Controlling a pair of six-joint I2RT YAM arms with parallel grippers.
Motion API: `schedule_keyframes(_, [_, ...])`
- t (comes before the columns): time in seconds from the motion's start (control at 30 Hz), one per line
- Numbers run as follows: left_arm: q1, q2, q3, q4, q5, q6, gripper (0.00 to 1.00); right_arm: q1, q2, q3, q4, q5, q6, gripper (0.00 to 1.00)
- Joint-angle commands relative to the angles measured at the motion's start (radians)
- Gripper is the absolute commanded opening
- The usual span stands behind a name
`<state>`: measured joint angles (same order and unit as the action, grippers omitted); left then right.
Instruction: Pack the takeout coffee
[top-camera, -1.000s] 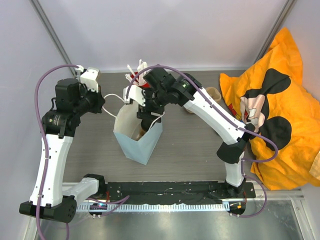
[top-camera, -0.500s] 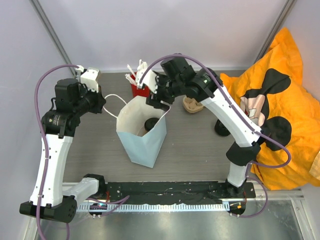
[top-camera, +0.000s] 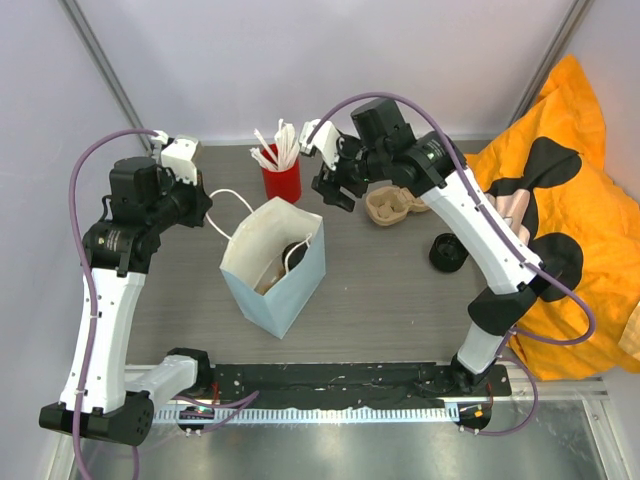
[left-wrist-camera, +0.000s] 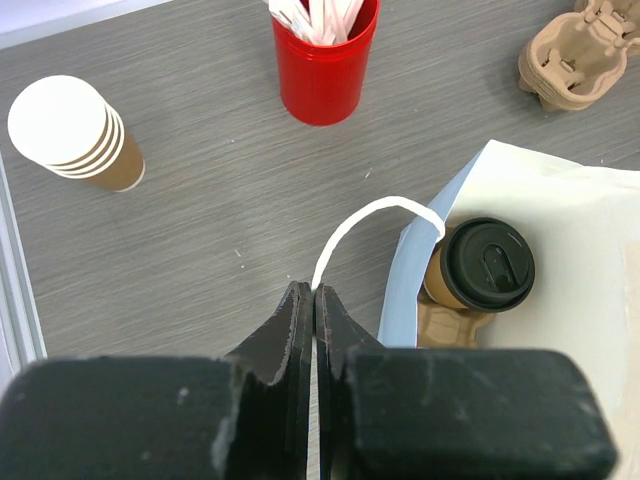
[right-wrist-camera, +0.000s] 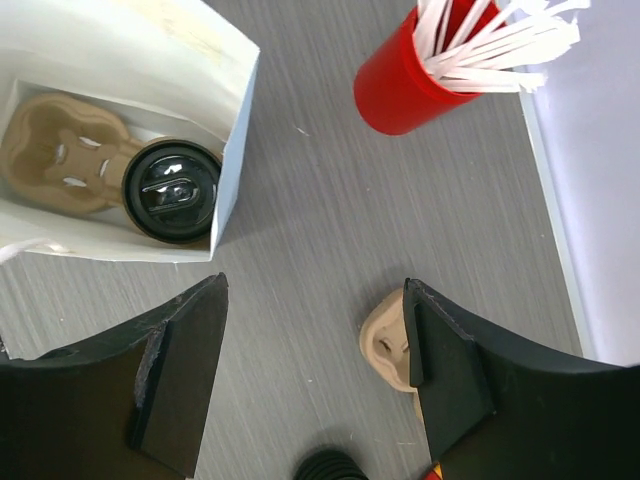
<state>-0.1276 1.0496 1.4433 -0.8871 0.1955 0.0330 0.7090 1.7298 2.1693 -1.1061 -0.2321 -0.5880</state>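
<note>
The takeout coffee is a tan cup with a black lid. It stands upright in a moulded carrier inside the open paper bag. My left gripper is shut on the bag's white loop handle, to the bag's left. My right gripper is open and empty. It hovers over the table behind and to the right of the bag, apart from the cup.
A red cup of white sticks stands behind the bag. A second cardboard carrier and a black lid lie to the right. A stack of paper cups is at the far left. Orange cloth covers the right side.
My right gripper has risen out of the bag and drawn back to the right with nothing in it. The cup stays in the bag. The bag has shifted slightly left.
</note>
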Motion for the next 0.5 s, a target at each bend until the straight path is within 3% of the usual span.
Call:
schedule_keyframes(0.0, [0.009, -0.01, 0.025, 0.025, 0.028, 0.001, 0.04, 0.004, -0.049, -0.011, 0.061, -0.024, 0.028, 0.75])
schedule_keyframes(0.3, [0.008, 0.018, 0.025, 0.062, 0.035, 0.016, 0.04, -0.023, -0.139, -0.216, 0.245, 0.023, 0.105, 0.75])
schedule_keyframes(0.47, [0.006, 0.032, 0.028, 0.088, 0.038, 0.03, 0.04, -0.043, -0.157, -0.247, 0.275, 0.059, 0.122, 0.77])
